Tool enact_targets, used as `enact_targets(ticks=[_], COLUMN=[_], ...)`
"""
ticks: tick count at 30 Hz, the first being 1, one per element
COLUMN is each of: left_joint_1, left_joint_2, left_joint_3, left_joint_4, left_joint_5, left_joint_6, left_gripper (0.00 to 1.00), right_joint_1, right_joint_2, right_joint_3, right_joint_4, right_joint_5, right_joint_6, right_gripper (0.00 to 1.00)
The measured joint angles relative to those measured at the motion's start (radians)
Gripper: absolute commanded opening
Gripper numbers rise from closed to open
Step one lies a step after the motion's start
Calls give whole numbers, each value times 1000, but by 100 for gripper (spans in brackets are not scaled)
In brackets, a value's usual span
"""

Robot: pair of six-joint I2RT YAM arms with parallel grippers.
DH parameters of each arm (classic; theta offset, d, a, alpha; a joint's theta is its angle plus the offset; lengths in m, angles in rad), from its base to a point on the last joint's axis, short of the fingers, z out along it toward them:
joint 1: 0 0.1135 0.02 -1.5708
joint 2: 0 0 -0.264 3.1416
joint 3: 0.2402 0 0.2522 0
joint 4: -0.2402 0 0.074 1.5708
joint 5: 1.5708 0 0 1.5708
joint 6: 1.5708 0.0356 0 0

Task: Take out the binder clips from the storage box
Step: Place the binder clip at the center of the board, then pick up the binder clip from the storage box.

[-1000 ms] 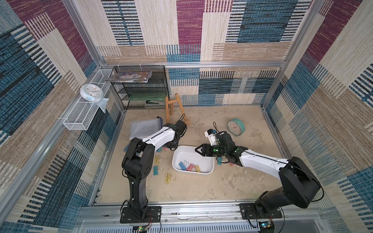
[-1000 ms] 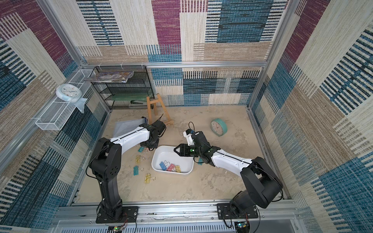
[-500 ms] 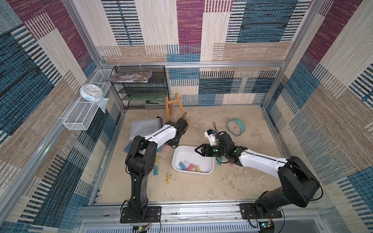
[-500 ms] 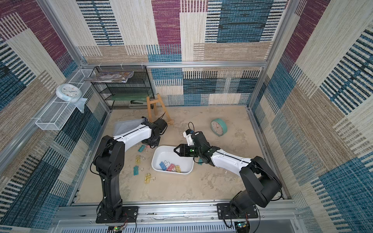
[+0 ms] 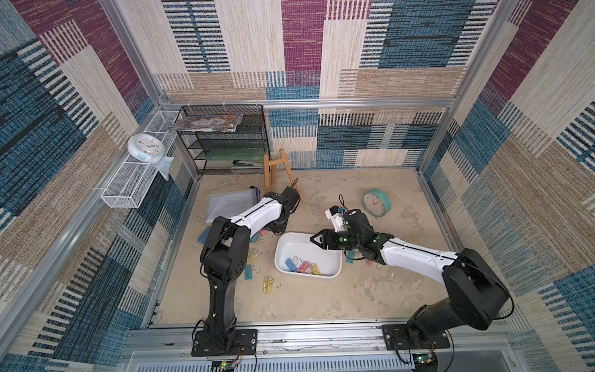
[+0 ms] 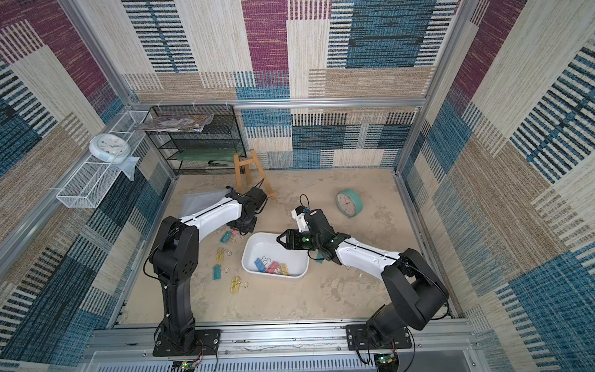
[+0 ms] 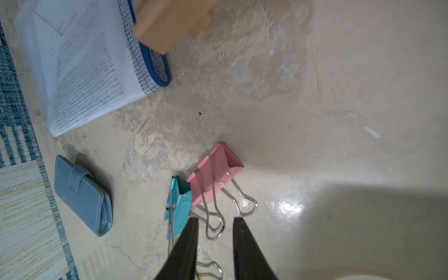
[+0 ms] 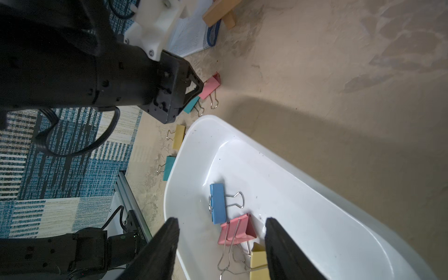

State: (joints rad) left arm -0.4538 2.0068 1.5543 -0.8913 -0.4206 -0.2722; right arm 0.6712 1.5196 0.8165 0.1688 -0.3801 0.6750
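Now: left claw (image 7: 215, 230) released, its black tapered fingers parted, low over the counter (image 7: 315, 97). A pink clip (image 7: 215, 172) lies just ahead of the tips. It is folded sheet metal, glossy and wedge-shaped. One of its silver wire loops runs into the gap between the fingers, unpinched. A teal clip (image 7: 179, 201) of the same make touches the pink one, hard by one finger. Farther out on that side lies a flat blue stitched wallet (image 7: 82, 194). Beyond it is a white mesh pouch (image 7: 84, 65) with blue binding and printed paper inside, and a pale wooden leg (image 7: 169, 24).

Right claw (image 8: 221, 220) also released, fingers wide, hanging above the box (image 8: 194, 126). The box is smooth white plastic, shallow, with a rounded rim and a shiny floor. Beneath this claw, on the box floor: blue clip (image 8: 218, 203), second pink clip (image 8: 236, 230), yellow clip (image 8: 258, 261), wire handles tangled. Just outside the rim, toward the left claw, a second yellow clip (image 8: 179, 137) and a second teal clip (image 8: 169, 167) lie flat on the counter.

Counter surface is beige and mottled, with rough trowel-like patches and a wet-looking sheen.

Edges and room: the box rim curves close by the left claw. Bare counter opens on that claw's side away from the wallet. The box floor beyond the clips is bare up to the far wall.
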Motion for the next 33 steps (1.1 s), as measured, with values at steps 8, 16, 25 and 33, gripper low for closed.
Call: enact_targets(ticks=[8, 16, 25, 33], left_joint_1=[-1, -2, -2, -1], left_joint_2=[-150, -481, -868, -999], left_joint_3=[-45, -349, -746, -872], left_joint_4=[15, 128, 301, 412], left_joint_5=[116, 224, 327, 412], left_joint_6=[-43, -150, -310, -383], left_gripper=[33, 33, 48, 63], right_joint_1=[26, 95, 130, 158], right_joint_2=[72, 217, 328, 377], right_joint_3=[80, 210, 307, 337], right_joint_4=[-69, -148, -196, -238], right_joint_5=[-1, -13, -13, -25], right_joint_6=[-47, -105, -127, -148], right_gripper=[57, 54, 49, 41])
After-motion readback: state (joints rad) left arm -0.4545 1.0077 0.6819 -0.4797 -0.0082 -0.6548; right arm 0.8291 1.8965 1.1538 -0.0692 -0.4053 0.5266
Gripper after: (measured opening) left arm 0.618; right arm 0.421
